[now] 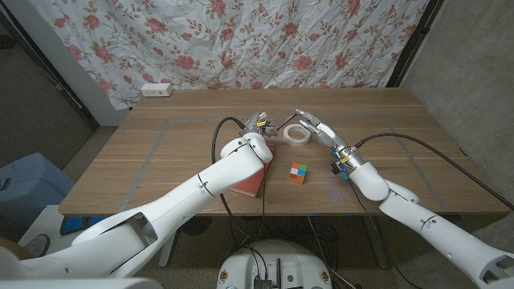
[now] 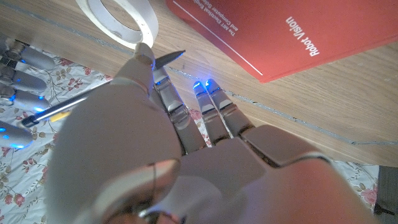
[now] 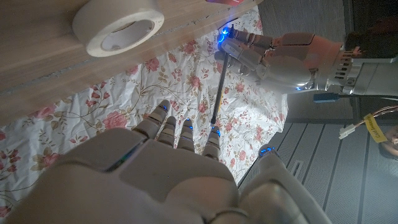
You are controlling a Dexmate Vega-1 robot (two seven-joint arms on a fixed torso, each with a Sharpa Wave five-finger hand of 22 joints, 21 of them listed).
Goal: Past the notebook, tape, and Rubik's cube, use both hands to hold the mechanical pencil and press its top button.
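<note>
From the head camera, both hands are meeting over the far middle of the table [image 1: 161,144], beyond the red notebook [image 1: 250,181], the roll of tape [image 1: 296,133] and the Rubik's cube [image 1: 298,172]. The left hand [image 1: 259,125] is hovering just beside the tape, toward the far edge; the right hand [image 1: 315,128] is reaching in from the tape's other side, fingers spread.

In the left wrist camera, the left hand [image 2: 155,124] is pinching the mechanical pencil [image 2: 106,84] between thumb and fingers, its dark tip poking out beside the tape [image 2: 121,18] while the barrel is running back toward the right hand's fingers [image 2: 15,62] at the frame's edge. The notebook [image 2: 280,31] is lying near the tape.

In the right wrist camera, the right hand [image 3: 180,162] is sitting loosely spread and holding nothing, its fingertips close to one end of the pencil [image 3: 219,90], which the left hand [image 3: 273,56] is holding clear of the table.

So the pencil is lifted and the second hold is pending. The next move likely calls for closing the right fingers around the barrel, then pressing the top button; which end carries it, I cannot tell.
</note>
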